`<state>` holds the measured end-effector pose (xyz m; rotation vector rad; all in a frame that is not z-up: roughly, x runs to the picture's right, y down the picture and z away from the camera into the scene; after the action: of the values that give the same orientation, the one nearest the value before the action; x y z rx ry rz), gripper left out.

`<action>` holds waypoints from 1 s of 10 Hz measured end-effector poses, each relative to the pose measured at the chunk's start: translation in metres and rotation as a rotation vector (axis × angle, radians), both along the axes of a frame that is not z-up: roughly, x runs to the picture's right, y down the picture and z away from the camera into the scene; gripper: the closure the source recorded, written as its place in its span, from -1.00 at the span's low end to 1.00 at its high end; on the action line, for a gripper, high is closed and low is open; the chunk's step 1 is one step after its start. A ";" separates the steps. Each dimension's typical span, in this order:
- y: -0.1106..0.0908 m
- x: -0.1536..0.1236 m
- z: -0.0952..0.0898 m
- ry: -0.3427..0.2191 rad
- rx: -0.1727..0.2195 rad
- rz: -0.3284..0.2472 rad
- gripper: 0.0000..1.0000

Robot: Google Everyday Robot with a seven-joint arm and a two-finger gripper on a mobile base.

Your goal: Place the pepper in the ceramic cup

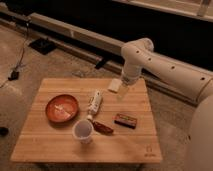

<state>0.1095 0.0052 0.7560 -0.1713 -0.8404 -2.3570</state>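
Note:
The dark red pepper lies on the wooden table, just right of the white ceramic cup, touching or nearly touching it. The cup stands upright near the table's front middle. My gripper hangs from the white arm above the table's far right part, well behind and to the right of the pepper and the cup. It holds nothing that I can see.
A red-orange bowl sits at the left. A white tube-shaped bottle lies between bowl and gripper. A dark brown block lies right of the pepper. A pale flat piece is at the far edge.

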 end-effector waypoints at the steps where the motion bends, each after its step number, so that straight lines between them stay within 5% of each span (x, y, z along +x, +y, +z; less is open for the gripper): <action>1: 0.000 0.000 0.000 0.000 0.000 0.000 -0.60; 6: 0.001 0.000 0.000 0.000 -0.001 -0.002 -0.60; 10: 0.019 -0.026 -0.009 -0.015 0.005 -0.042 -0.60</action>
<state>0.0835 0.0242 0.7474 -0.1709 -0.8460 -2.4018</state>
